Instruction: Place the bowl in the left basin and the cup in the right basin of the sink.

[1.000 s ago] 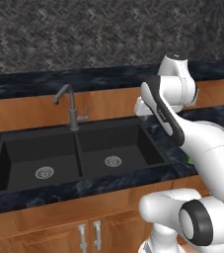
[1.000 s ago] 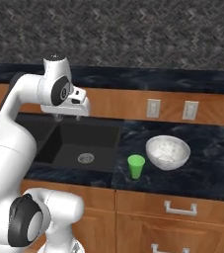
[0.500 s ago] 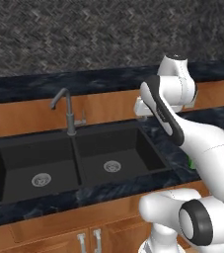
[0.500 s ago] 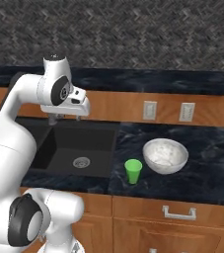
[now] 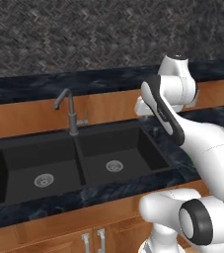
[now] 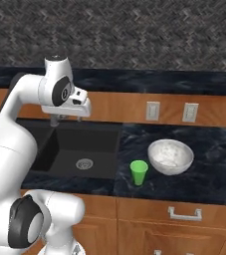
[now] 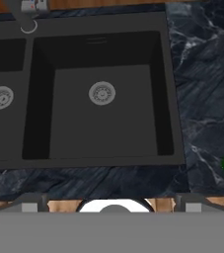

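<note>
Right base view shows me the bowl (image 6: pixel 170 156) and the green cup (image 6: pixel 139 172) side by side on the dark counter (image 6: pixel 209 182), right of the sink (image 6: pixel 79 149). My claw (image 6: pixel 79 107) hangs above the right basin (image 7: pixel 102 116), wide open and holding nothing.

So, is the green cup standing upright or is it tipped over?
Upright. In the right base view the cup stands on its narrow base on the counter, open rim up, left of the bowl.
</note>
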You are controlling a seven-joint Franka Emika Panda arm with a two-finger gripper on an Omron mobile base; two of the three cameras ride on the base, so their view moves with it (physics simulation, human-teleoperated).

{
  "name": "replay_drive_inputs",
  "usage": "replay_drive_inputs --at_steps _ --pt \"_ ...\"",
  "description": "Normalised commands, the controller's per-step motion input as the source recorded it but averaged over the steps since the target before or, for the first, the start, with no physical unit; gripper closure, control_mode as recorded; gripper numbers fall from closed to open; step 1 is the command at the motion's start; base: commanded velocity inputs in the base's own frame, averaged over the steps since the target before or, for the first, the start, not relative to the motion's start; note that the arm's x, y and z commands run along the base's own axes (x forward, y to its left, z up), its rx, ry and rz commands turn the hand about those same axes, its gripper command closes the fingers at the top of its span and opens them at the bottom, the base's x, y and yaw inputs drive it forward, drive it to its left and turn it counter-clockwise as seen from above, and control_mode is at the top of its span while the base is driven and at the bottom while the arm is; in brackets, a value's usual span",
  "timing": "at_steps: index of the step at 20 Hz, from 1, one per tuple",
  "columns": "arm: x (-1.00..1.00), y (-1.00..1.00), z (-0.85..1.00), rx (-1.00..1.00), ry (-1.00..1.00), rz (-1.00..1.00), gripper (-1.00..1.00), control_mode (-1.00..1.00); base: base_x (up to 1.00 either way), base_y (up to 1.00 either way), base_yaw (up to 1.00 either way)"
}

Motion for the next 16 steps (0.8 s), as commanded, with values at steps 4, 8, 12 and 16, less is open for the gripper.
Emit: replay_drive_inputs --at_steps 4,8,12,16 --pt "0.00 0.00 0.00 0.00 0.00 0.00 -1.00 1.00 0.04 0.41 0.00" --pt "0.00 0.00 0.00 0.00 0.00 0.00 -1.00 1.00 0.22 0.29 0.00" --pt "0.00 0.00 0.00 0.00 0.00 0.00 -1.00 1.00 0.43 0.04 0.05" --pt "0.00 0.00 0.00 0.00 0.00 0.00 -1.00 1.00 0.39 -0.14 0.15"
